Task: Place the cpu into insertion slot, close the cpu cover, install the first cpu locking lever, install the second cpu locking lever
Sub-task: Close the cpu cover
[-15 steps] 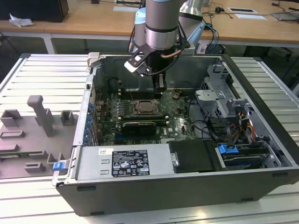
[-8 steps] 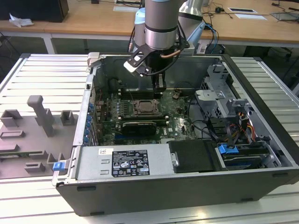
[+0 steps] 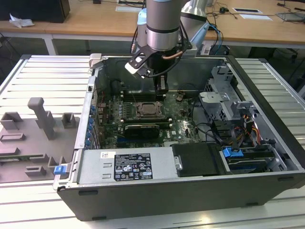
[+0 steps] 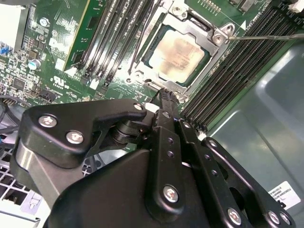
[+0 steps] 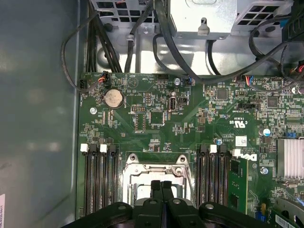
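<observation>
Hanging from the arm in the upper middle of the exterior view, the gripper (image 3: pixel 161 95) reaches down into the open computer case (image 3: pixel 190 202). In the first wrist view its two black fingers (image 5: pixel 156 190) are pressed flat together along a thin seam, with nothing between them. The exterior view gives the wider setting: a grey ribbed table (image 3: pixel 43 81) and the socket near the frame's centre, just below the fingertips and slightly toward the exterior view's left. The second wrist view shows the detail. The cpu (image 4: pixel 178 52), a flat square with a dull silvery-beige top, sits in the socket. The cpu cover (image 4: pixel 190 27), a thin metal frame, lies around it. A slim steel locking lever (image 4: pixel 266 36) runs off from one corner. The chip lies close beyond the gripper (image 4: pixel 164 92) tip; I cannot tell whether the tip touches the socket's edge. The first wrist view adds the glossy green motherboard (image 5: pixel 156 118), a round coin battery (image 5: pixel 113 98) and long black memory slots (image 5: pixel 99 175) on both sides of the cover.
</observation>
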Available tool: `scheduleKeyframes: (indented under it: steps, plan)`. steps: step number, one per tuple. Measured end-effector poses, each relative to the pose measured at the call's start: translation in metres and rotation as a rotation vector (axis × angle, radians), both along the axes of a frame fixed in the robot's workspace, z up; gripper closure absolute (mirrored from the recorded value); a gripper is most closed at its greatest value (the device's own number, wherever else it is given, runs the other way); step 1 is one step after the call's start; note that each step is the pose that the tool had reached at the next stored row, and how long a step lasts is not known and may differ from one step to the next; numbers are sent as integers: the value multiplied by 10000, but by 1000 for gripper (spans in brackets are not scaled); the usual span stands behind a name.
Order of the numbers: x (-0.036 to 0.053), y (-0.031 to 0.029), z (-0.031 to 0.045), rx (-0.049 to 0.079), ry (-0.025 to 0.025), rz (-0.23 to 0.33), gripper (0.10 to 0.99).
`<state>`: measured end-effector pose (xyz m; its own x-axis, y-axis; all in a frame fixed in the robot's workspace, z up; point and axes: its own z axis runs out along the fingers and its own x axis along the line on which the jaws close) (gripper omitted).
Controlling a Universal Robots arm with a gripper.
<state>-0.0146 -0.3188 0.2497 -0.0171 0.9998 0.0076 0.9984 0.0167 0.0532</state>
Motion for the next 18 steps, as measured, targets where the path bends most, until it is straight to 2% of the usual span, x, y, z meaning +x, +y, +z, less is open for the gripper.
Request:
scheduleKeyframes:
  steps: [9, 16, 18]
  plan:
    - [-102, 0, -3, 2, -1, 0, 980]
    - [-285, 0, -15, 0, 0, -1, 980]
    - [-304, 0, -15, 1, 0, -1, 980]
